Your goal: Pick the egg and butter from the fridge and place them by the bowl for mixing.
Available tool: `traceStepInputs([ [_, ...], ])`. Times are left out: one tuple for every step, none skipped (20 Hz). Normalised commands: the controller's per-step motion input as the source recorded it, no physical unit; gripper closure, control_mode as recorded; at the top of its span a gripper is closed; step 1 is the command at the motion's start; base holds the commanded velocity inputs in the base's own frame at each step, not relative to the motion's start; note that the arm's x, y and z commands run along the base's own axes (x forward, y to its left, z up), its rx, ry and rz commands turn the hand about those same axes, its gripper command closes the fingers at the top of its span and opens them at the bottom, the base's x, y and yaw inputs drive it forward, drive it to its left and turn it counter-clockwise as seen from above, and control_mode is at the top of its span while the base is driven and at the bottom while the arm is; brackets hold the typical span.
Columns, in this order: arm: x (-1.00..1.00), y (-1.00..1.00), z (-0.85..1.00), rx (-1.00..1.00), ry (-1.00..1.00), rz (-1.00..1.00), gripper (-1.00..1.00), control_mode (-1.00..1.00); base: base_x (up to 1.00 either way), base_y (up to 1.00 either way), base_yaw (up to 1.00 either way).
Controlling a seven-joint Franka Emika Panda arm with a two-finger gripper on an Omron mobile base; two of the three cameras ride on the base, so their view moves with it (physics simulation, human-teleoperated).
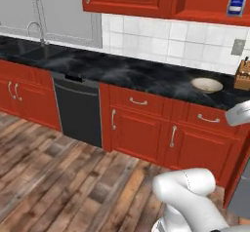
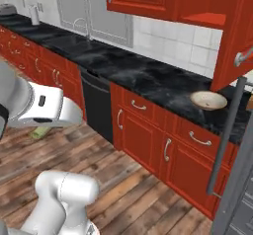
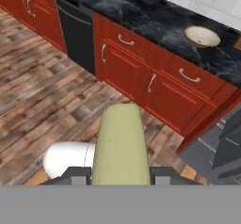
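In the hand view my gripper (image 3: pixel 120 176) is shut on the butter (image 3: pixel 117 143), a pale-yellow stick that juts forward between the two dark fingertips (image 3: pixel 77 173). It hangs above the wooden floor, well short of the counter. One end of the butter (image 2: pixel 42 132) peeks out below the arm in the right base view. The tan bowl (image 1: pixel 206 85) (image 2: pixel 208 100) (image 3: pixel 202 36) sits on the black counter, far ahead and to the right. The grey fridge door with its long bar handle (image 2: pixel 226 135) stands open at the right edge. The egg is out of view.
Red base cupboards (image 1: pixel 146 128) run under the black counter (image 1: pixel 122 70), with a dark dishwasher (image 1: pixel 78 109) at the left. A knife block (image 1: pixel 242 75) stands right of the bowl. A sink faucet (image 1: pixel 36 31) is far left. Wooden floor (image 1: pixel 58 177) lies open below.
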Motion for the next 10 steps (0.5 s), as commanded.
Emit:
traceStepInputs([
  [0.0,0.0,0.0,0.0,0.0,0.0,1.0,1.0,0.29,-0.14,-0.78],
  [0.0,0.0,0.0,0.0,0.0,0.0,1.0,1.0,0.35,-0.14,-0.76],
  [0.0,0.0,0.0,0.0,0.0,0.0,1.0,1.0,0.44,-0.14,-0.73],
  [0.0,0.0,0.0,0.0,0.0,0.0,1.0,1.0,0.61,-0.04,-0.67],
  [0.0,0.0,0.0,0.0,0.0,0.0,1.0,1.0,0.78,0.0,-0.63],
  [0.0,0.0,0.0,0.0,0.0,0.0,1.0,1.0,0.96,0.02,-0.55],
  [0.0,0.0,0.0,0.0,0.0,0.0,1.0,1.0,1.0,0.31,-0.45],
  [0.0,0.0,0.0,0.0,0.0,0.0,1.0,1.0,1.0,0.44,-0.41],
  [0.0,0.0,0.0,0.0,0.0,0.0,1.0,1.0,1.0,0.73,-0.41],
  [0.0,0.0,0.0,0.0,0.0,0.0,1.0,1.0,1.0,0.86,-0.42],
])
